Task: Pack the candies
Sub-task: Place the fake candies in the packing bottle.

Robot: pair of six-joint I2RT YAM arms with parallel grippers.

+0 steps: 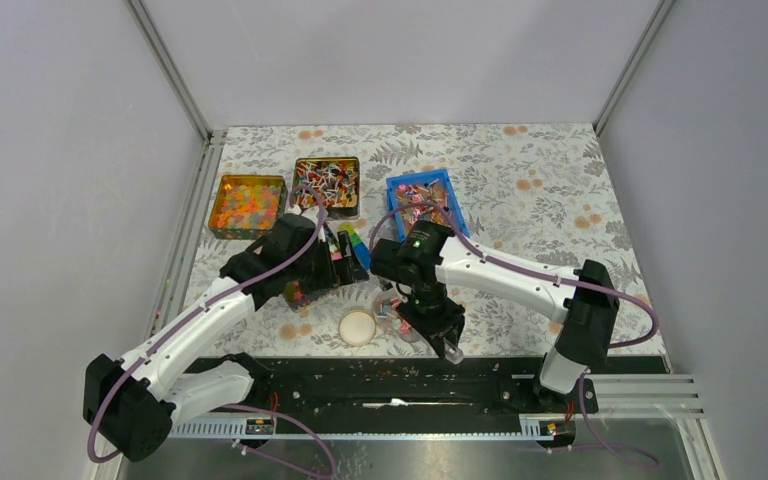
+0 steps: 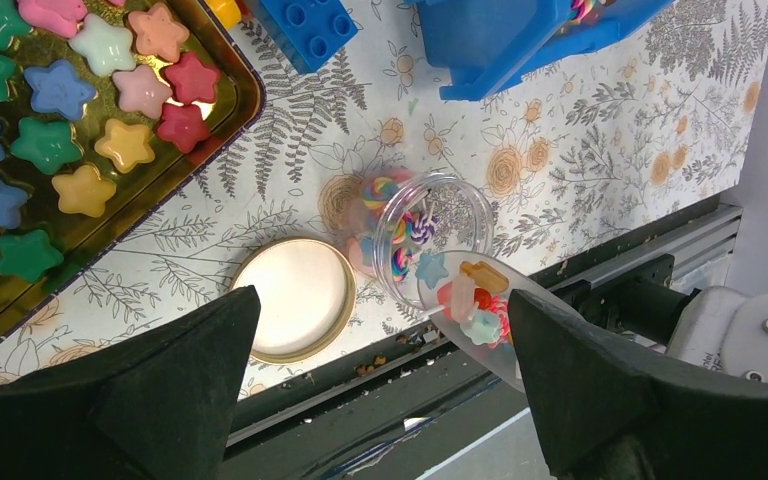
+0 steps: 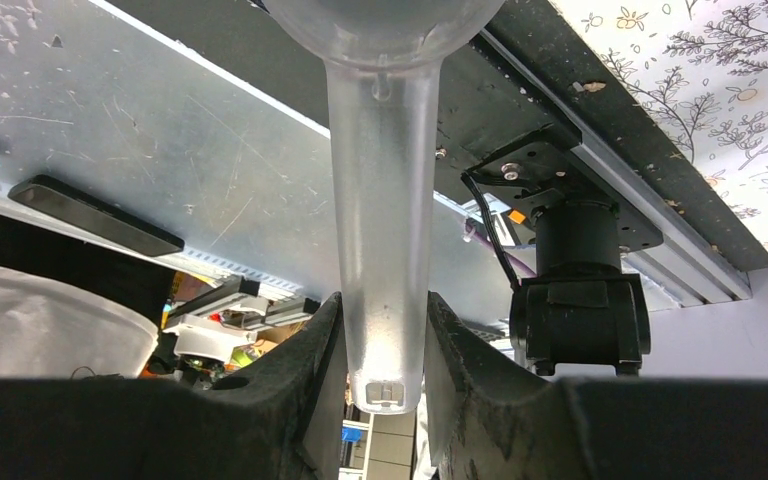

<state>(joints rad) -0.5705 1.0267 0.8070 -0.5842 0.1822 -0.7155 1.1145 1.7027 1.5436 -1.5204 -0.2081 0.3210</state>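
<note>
Mixed wrapped candies fill a dark tin (image 1: 327,183) at the back. A clear jar (image 2: 435,235) lies near the table's front edge with several colourful sweets inside; it also shows in the top view (image 1: 392,308). My right gripper (image 3: 380,340) is shut on the handle of a translucent scoop (image 3: 380,230). The scoop's bowl (image 2: 515,350) holds several small sweets (image 2: 475,305) and rests at the jar's mouth. My left gripper (image 2: 382,310) is open and empty, above the jar and its lid (image 2: 295,297).
A gold tin of orange-yellow balls (image 1: 248,205) stands back left. A blue tray (image 1: 420,200) stands back right. A tin of star-shaped blocks (image 2: 230,95) lies under my left arm, with a blue block (image 2: 305,30) beside it. A black rail (image 1: 410,385) borders the front edge.
</note>
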